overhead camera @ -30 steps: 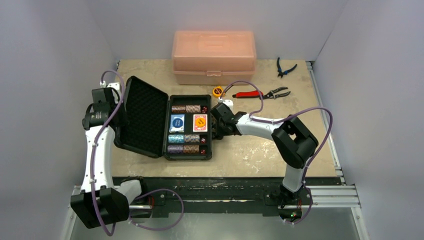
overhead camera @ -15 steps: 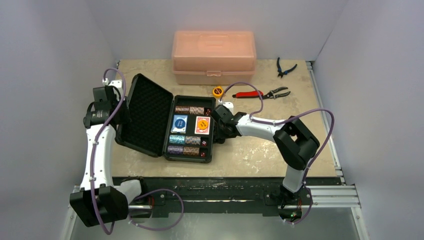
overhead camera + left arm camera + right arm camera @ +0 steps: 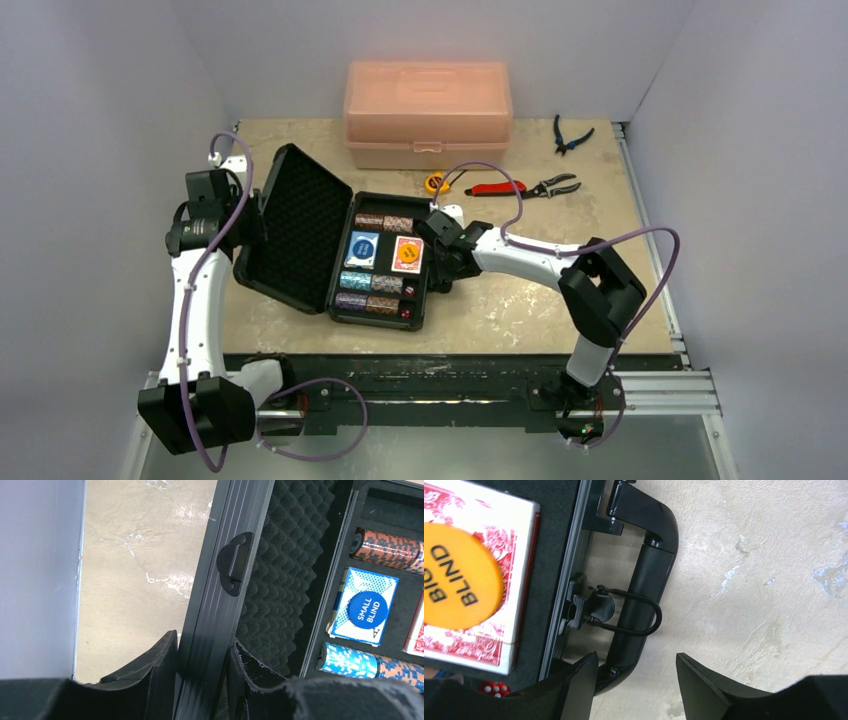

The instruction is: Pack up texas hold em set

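**A:** Where do we find the small black hard briefcase (image 3: 378,314)?

**B:** It lies open on the beige table (image 3: 520,300), left of centre. Its foam-lined lid (image 3: 300,225) is raised at a slant toward the left arm.

**A:** And the left end effector (image 3: 202,645)?

**B:** In its wrist view we see its fingers (image 3: 160,680) pinching the lid's ribbed rim, one on each face, below a black latch catch (image 3: 234,564).

**A:** What do we make of the right end effector (image 3: 636,657)?

**B:** Its jaws stand spread at the case's right side, with the end of the black carry handle (image 3: 646,575) between them. One finger sits just beside that end, though we cannot tell whether it touches. The other is apart from it, over bare table.

**A:** What do we see in the tray?

**B:** We see rows of chip stacks (image 3: 383,221) and a blue card deck (image 3: 347,590) under a blue disc (image 3: 367,608) reading SMALL BLIND. A red card deck (image 3: 519,540) lies under an orange-yellow disc (image 3: 454,575) reading BIG BLIND. Red dice (image 3: 494,688) lie near the handle side.

**A:** Anything else?

**B:** Behind the case stands a translucent pink plastic box (image 3: 428,100), lid down. To the right we see red-handled pliers (image 3: 505,187) and dark cutters (image 3: 570,135).
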`<act>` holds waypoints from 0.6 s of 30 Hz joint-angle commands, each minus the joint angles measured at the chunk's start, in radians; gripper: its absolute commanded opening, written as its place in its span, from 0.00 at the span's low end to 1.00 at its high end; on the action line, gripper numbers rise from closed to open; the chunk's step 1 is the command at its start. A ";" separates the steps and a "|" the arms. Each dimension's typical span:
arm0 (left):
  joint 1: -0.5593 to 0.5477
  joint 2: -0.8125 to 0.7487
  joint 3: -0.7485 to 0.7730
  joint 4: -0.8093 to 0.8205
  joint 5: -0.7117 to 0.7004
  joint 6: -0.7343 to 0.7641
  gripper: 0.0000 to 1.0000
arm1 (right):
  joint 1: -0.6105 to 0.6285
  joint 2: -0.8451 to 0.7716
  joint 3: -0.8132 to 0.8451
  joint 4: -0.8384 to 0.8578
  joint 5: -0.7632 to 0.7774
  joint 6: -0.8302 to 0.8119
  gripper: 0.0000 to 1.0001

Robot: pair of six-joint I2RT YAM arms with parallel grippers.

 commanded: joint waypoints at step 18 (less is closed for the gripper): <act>-0.062 -0.082 0.082 0.044 0.419 -0.352 0.24 | 0.061 -0.111 0.142 0.083 -0.121 -0.031 0.40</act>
